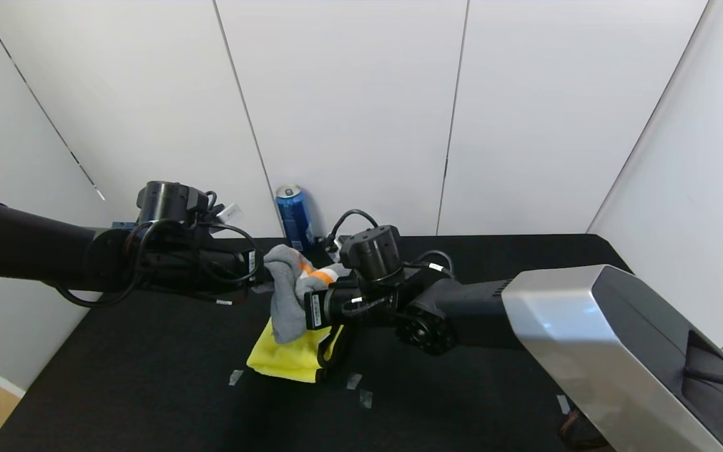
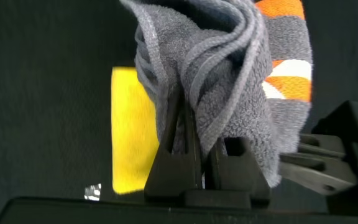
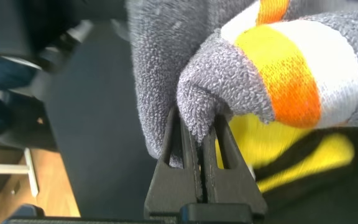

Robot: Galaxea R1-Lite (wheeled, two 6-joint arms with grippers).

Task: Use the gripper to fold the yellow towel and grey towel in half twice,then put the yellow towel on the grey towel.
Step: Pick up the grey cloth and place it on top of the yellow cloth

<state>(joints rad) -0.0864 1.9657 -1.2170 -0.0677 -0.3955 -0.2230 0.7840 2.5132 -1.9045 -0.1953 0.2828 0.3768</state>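
— What did you have on the left side?

— My left gripper (image 1: 260,271) was clamped on a fold of the grey towel (image 1: 286,295), held up off the black table (image 1: 148,376). From the left wrist camera its fingers (image 2: 174,146) pinched the terry tight.

— And the cloth itself?

— It hung bunched between both arms, orange-and-white band up near 1 o'clock of the bundle. The yellow towel (image 1: 289,355) lay on the table directly below, at 6 o'clock; I think it was folded, though the grey one hid much of it.

— The right?

— My right gripper (image 1: 302,295) was closed on the patterned end (image 3: 291,81), fingers (image 3: 185,155) nipped together. A blue can (image 1: 294,216) stood at 12 o'clock by the wall.
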